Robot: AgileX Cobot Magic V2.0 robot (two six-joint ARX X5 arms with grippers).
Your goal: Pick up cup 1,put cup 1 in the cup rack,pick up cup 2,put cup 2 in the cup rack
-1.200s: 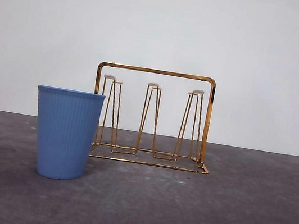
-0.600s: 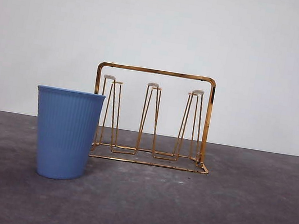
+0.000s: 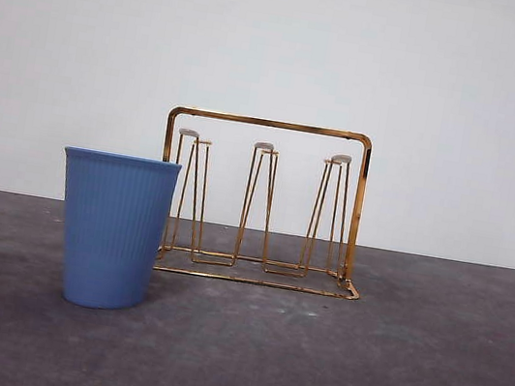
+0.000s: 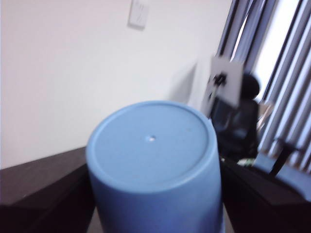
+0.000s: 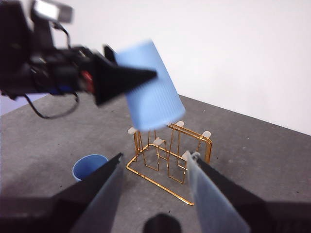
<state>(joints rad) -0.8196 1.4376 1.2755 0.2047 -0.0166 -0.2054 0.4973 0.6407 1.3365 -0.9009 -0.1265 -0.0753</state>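
L pincer (image 5: 124,77) grips blue cup (image 5: 150,87) above cup rack (image 5: 170,155) | R pincer (image 5: 155,170) open | 2nd cup (image 3: 113,229) on table

Left gripper (image 5: 146,75) is up in the air above the cup rack (image 5: 170,155), clamped on a blue cup (image 5: 150,90) that's tipped over with its base pointing toward the wrist. Right gripper (image 5: 153,170) hangs back on the near side of the rack, jaws spread apart, holding nothing.
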